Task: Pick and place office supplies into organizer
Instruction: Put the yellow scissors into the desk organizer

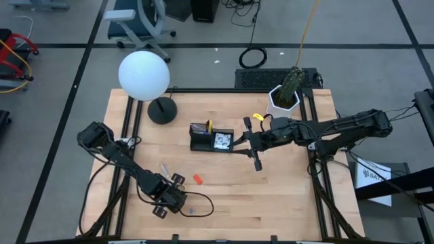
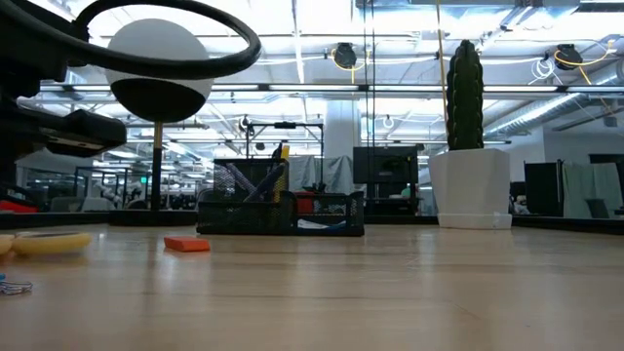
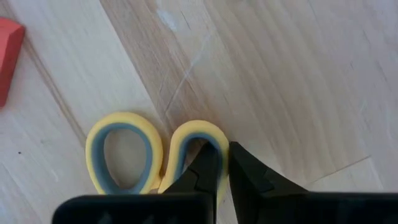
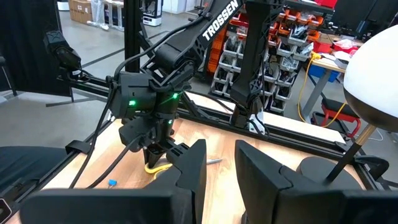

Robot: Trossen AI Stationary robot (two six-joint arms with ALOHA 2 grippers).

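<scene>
The left gripper (image 3: pixel 224 180) is down at the near left part of the table (image 1: pixel 285 203), and its two fingers are pinched tight on one yellow loop of the scissors (image 3: pixel 155 155). The scissors lie flat on the wood, close to the little red eraser (image 1: pixel 198 179) and well away from the black organizer (image 1: pixel 210 139).

Scissors are hard and light, but the loop is smooth, so they may swing or slip (the blade end is heavier, I think). Holding nearer the middle would be steadier.

The right gripper (image 4: pixel 217 168) hangs beside the organizer with its fingers a little apart, holding nothing
</scene>
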